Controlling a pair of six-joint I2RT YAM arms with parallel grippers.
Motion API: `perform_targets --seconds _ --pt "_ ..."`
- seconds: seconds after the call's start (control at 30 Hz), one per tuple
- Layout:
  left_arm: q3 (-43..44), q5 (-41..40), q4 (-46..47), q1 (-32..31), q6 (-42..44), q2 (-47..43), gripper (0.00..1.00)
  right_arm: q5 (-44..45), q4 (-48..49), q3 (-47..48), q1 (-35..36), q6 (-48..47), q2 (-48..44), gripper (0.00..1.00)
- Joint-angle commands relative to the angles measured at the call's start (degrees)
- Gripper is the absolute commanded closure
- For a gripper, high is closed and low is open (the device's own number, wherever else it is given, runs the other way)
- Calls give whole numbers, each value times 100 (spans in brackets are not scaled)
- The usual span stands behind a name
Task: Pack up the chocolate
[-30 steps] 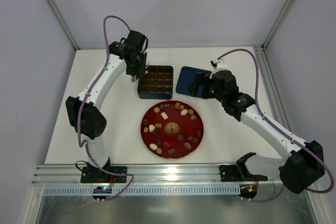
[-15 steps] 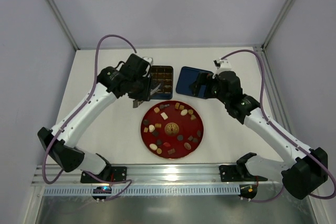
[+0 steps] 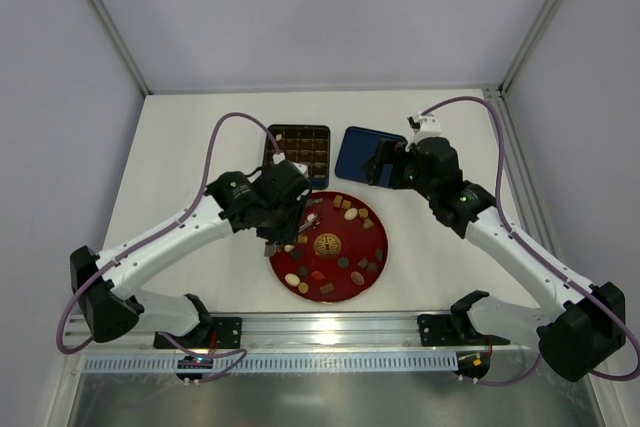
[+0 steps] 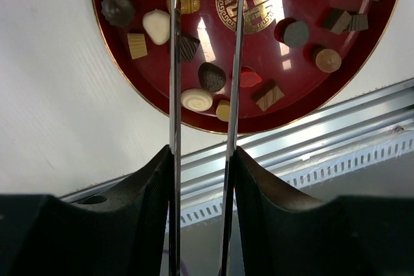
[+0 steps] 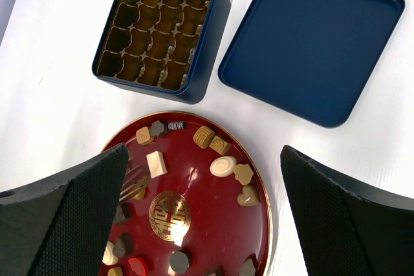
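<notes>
The left fingers [image 4: 145, 211] are spread. Each carries a thin metal blade [image 4: 174, 63], and the 2 blades hang parallel over the near-left part of the red plate [image 4: 152, 75], pinching nothing. Nearly all the chocolate [image 4: 211, 77] that can be seen lies loose on that plate. All but one of the cells of the blue box [image 5: 217, 24] look unfilled, so packing seems barely begun.

The main risk is a bad pinch. A dark domed piece sits in the gap between the blades, touching neither. A ridged dark piece [image 4: 187, 46] lies just beside the left blade, with a cream swirl [image 4: 196, 99] and a small tan piece [image 4: 223, 109] close by. If the blades close here, they could catch 2 pieces at once or shove a neighbour aside. A rounded piece may also squirt out from such narrow, springy blades. These pieces lie near the rim, so a nudged one could roll onto the table [image 3: 170, 137] towards the metal rail [image 4: 310, 134].

Carrying brings a second risk. The box stands beyond the plate, so a weakly held piece could drop on the way or catch on the box wall.

The right fingers [image 5: 65, 211] are wide apart and hold nothing. They hover just beyond the far-right side of the plate, near the box and above the open lid [image 5: 310, 43] that lies just beside it. That arm sits close to the route to the box, and the 2 arms could crowd each other there.
</notes>
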Motion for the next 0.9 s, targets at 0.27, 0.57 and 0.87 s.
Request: perform_targets --seconds 0.27,0.57,0.87 --pt "-34 -778 378 -374 -735 188 57 89 76 -79 1 -3 -181 0" --pt "-122 -954 457 -374 -858 373 56 106 120 -141 1 -47 -207 0" --pt "-280 -804 633 -383 -858 522 55 150 93 -176 1 -65 -260 0"
